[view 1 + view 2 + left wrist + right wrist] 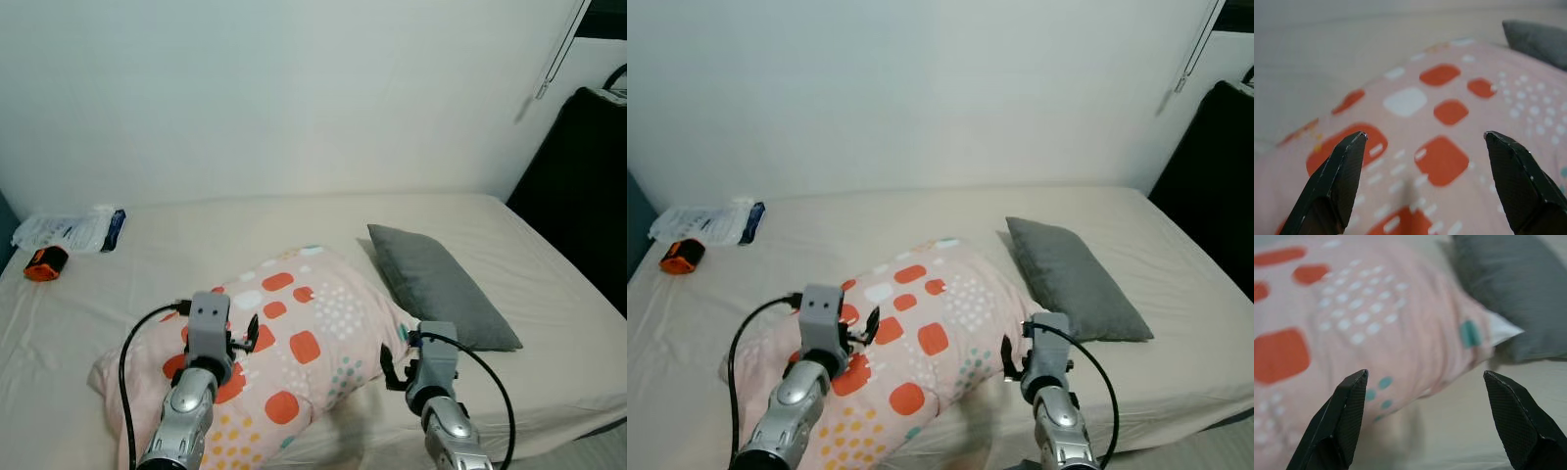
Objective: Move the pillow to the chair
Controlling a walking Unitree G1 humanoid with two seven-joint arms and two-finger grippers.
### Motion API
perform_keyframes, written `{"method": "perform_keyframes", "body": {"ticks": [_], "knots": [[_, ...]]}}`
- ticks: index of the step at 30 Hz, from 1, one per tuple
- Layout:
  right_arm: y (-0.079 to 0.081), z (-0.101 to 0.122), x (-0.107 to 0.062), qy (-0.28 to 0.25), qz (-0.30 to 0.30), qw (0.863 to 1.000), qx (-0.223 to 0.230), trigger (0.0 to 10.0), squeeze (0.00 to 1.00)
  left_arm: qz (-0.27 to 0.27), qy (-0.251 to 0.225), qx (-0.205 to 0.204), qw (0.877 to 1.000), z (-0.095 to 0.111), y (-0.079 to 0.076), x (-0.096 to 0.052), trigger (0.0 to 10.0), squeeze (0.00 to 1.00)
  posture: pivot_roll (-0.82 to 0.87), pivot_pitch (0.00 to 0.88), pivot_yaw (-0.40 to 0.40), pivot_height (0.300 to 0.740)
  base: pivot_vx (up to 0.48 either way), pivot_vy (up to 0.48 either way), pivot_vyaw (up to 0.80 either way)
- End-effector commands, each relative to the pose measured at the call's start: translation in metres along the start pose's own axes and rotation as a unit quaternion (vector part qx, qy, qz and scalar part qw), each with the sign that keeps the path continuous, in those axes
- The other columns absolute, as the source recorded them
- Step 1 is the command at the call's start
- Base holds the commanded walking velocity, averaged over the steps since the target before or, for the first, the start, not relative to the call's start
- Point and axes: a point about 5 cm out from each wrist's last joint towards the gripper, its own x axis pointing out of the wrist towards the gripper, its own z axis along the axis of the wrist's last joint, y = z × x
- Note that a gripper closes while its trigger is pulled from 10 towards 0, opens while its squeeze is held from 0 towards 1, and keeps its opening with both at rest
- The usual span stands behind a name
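A pink pillow [294, 333] with orange squares and white dots lies near the front edge of the bed [294, 220]. My left gripper [1422, 139] is open just above the pillow's left part, fingers spread over the orange pattern. At the pillow's right end, low by the bed's front edge, my right gripper [1422, 377] is open too, facing the pillow's corner [1498, 330]. A grey pillow [441, 286] lies right of the pink one, touching it.
A white plastic packet [69, 231] and a small orange and black object [45, 263] lie at the bed's far left. A dark piece of furniture [583, 196] stands to the right of the bed. A white wall rises behind.
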Motion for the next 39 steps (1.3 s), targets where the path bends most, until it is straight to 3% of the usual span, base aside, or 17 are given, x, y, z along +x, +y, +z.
{"method": "perform_keyframes", "body": {"ticks": [1, 8, 12, 18, 24, 37, 39], "knots": [[0.0, -0.004, -0.003, 0.006, 0.015, 1.0, -0.01, 10.0, 0.0, -0.007, -0.003, -0.005, 1.0, 0.002, -0.001, 0.0, 10.0, 0.0, 0.05, 0.0, -0.059, 0.74, 0.0, 0.0, 0.0], [-0.001, -0.009, -0.006, 0.01, 0.023, 0.999, 0.034, 10.0, 0.0, -0.022, -0.002, 0.023, 1.0, 0.003, -0.003, 0.0, 10.0, 0.0, 0.05, 0.0, -0.05, 0.74, 0.0, 0.0, 0.0], [-0.001, -0.008, -0.004, 0.015, 0.025, 1.0, 0.002, 10.0, 0.0, -0.017, -0.012, 0.028, 0.999, 0.009, -0.002, 0.004, 10.0, 0.0, 0.05, 0.0, -0.051, 0.74, 0.0, 0.0, 0.0], [-0.004, -0.008, -0.004, 0.016, 0.029, 0.999, -0.011, 10.0, 0.0, -0.015, -0.012, 0.03, 0.999, 0.009, 0.0, 0.005, 10.0, 0.0, 0.05, 0.0, -0.049, 0.74, 0.0, 0.0, 0.0], [-0.012, -0.011, -0.004, 0.027, 0.002, 1.0, 0.012, 10.0, 0.0, -0.018, -0.007, 0.025, 1.0, 0.007, -0.001, 0.005, 10.0, 0.0, 0.06, 0.0, -0.046, 0.74, 0.0, 0.0, 0.0], [-0.002, -0.01, 0.0, 0.032, -0.005, 0.999, 0.032, 10.0, 0.0, -0.013, 0.006, 0.021, 1.0, 0.008, 0.003, 0.008, 10.0, 0.0, 0.05, 0.0, -0.016, 0.74, 0.0, 0.0, 0.0], [-0.004, -0.01, 0.001, 0.036, -0.015, 0.999, 0.033, 10.0, 0.0, -0.008, 0.029, 0.028, 0.999, 0.006, 0.006, 0.009, 10.0, 0.0, 0.05, 0.0, -0.017, 0.74, 0.0, 0.0, 0.0]]}}
